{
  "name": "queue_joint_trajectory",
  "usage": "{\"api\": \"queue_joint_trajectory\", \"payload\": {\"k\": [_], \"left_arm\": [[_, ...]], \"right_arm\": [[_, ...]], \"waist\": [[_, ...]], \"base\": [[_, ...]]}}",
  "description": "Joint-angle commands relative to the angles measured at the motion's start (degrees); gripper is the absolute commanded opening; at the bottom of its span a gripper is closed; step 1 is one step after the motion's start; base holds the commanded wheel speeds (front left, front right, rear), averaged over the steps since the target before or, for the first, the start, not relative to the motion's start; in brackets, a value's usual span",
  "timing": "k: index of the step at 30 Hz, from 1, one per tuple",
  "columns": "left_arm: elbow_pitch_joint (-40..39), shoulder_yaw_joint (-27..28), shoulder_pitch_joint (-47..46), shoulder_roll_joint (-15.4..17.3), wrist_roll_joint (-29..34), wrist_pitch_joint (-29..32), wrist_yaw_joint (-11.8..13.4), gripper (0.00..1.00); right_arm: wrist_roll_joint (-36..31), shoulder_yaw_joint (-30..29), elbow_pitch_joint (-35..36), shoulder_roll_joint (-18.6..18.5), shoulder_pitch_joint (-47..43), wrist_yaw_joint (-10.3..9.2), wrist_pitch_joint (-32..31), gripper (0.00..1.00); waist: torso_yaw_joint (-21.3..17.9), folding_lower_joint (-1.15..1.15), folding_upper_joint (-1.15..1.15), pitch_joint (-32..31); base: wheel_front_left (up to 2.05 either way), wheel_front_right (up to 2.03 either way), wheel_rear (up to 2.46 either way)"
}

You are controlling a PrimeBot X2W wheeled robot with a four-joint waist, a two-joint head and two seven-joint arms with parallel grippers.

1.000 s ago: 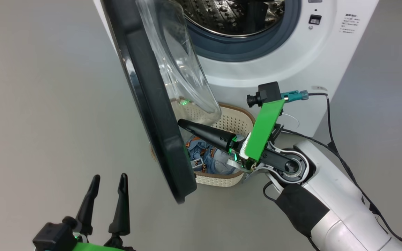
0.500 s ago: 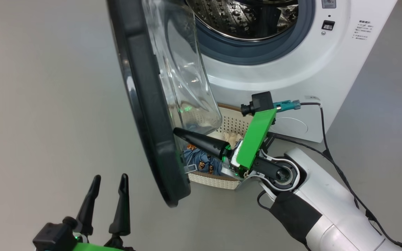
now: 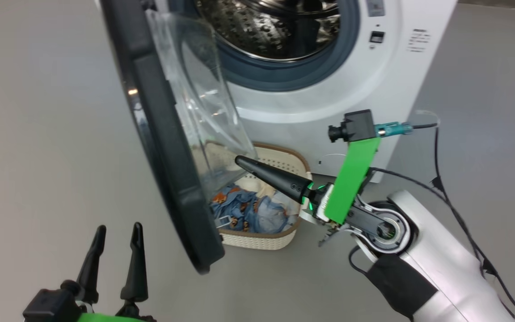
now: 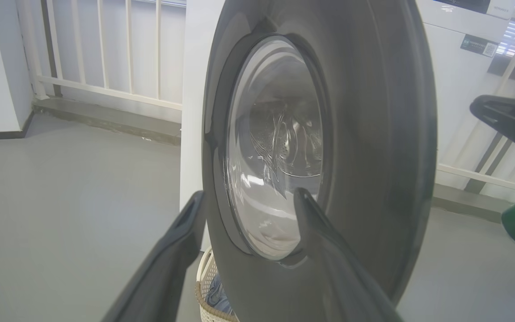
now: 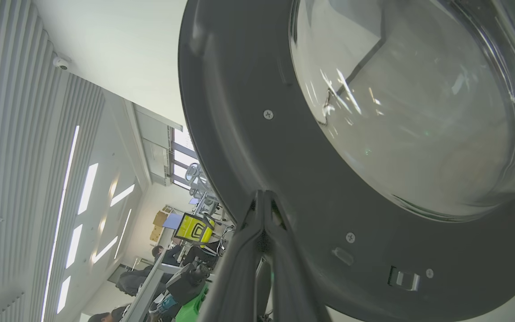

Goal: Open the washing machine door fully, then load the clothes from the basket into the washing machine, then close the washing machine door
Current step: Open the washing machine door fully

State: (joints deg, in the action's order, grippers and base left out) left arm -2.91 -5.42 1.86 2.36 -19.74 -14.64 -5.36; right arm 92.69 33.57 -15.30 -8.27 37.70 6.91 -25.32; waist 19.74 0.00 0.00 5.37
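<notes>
The washing machine (image 3: 311, 112) is white, and its steel drum (image 3: 266, 27) is exposed. The washing machine door (image 3: 163, 147) hangs partly open, edge-on to me, with its clear glass bowl (image 3: 195, 103) facing the machine. My right gripper (image 3: 238, 159) is shut and empty. It points at the door's inner side beside the glass, above the basket (image 3: 280, 237), which holds blue printed clothes (image 3: 248, 212). In the right wrist view, the right gripper (image 5: 263, 194) lies against the door's dark inner rim (image 5: 257, 147). My left gripper (image 3: 119, 229) is open and empty, low on the door's outer side. The left gripper (image 4: 248, 199) faces the outer face (image 4: 373, 134).
The grey floor (image 3: 38, 134) spreads to the left of the door. A black cable (image 3: 436, 170) trails along my right arm beside the machine. A white railing (image 4: 105, 49) stands behind the machine. People (image 5: 159, 255) sit at desks far off in the room.
The head camera has shifted. The door stands a little wider, so more of the basket and clothes shows beside it. The right gripper stays at the door's inner side. The left gripper holds its pose.
</notes>
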Motion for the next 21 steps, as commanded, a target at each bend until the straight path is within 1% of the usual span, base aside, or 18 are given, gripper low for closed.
{"api": "queue_joint_trajectory", "payload": {"k": [1, 2, 3, 4, 9, 13, 17, 21], "left_arm": [[-1.0, 1.9, -0.5, 0.5, 0.6, -0.4, -0.4, 1.0], [-1.0, 2.0, -0.7, 0.5, 0.8, -0.4, -0.5, 1.0], [-1.1, 2.1, -0.7, 0.5, 1.0, -0.4, -0.6, 1.0], [-1.1, 2.3, -0.8, 0.5, 1.2, -0.4, -0.7, 1.0], [-1.1, 3.3, -0.5, 0.5, 2.0, -0.4, -1.0, 1.0], [-1.0, 3.6, -0.5, 0.5, 2.5, -0.4, -1.3, 1.0], [-1.0, 4.3, -0.2, 0.5, 2.9, -0.4, -1.5, 1.0], [-1.0, 5.3, 0.5, 0.5, 3.6, -0.4, -1.6, 1.0]], "right_arm": [[-1.0, -0.3, 2.8, 0.6, -0.9, 0.58, 0.7, 0.29], [-1.8, -0.4, 4.3, -0.1, -1.6, 0.58, 1.1, 0.43], [-3.1, -0.2, 5.8, -1.1, -2.3, 0.58, 1.8, 0.81], [-4.2, 0.0, 7.0, -2.0, -3.0, 0.58, 2.4, 1.0], [-8.6, 0.4, 12.9, -6.5, -5.8, 0.58, 7.3, 1.0], [-13.8, 1.1, 17.2, -12.1, -8.2, 0.58, 14.4, 1.0], [-18.6, 2.3, 18.4, -17.9, -11.3, 0.58, 22.9, 1.0], [-24.1, 3.3, 17.2, -22.9, -13.7, 0.58, 32.1, 1.0]], "waist": [[-1.7, 0.0, 0.0, -0.9], [-2.1, 0.0, 0.0, -1.1], [-2.6, 0.0, 0.0, -1.2], [-3.0, 0.0, 0.0, -1.3], [-5.1, 0.0, 0.0, -2.0], [-6.0, 0.0, 0.0, -2.4], [-7.0, 0.0, 0.0, -2.8], [-8.3, 0.0, 0.0, -3.1]], "base": [[0.0, 0.0, 0.0], [0.0, 0.0, 0.0], [0.0, 0.0, 0.0], [0.0, 0.0, 0.0], [0.0, 0.0, 0.0], [0.0, 0.0, 0.0], [0.0, 0.0, 0.0], [0.0, 0.0, 0.0]]}}
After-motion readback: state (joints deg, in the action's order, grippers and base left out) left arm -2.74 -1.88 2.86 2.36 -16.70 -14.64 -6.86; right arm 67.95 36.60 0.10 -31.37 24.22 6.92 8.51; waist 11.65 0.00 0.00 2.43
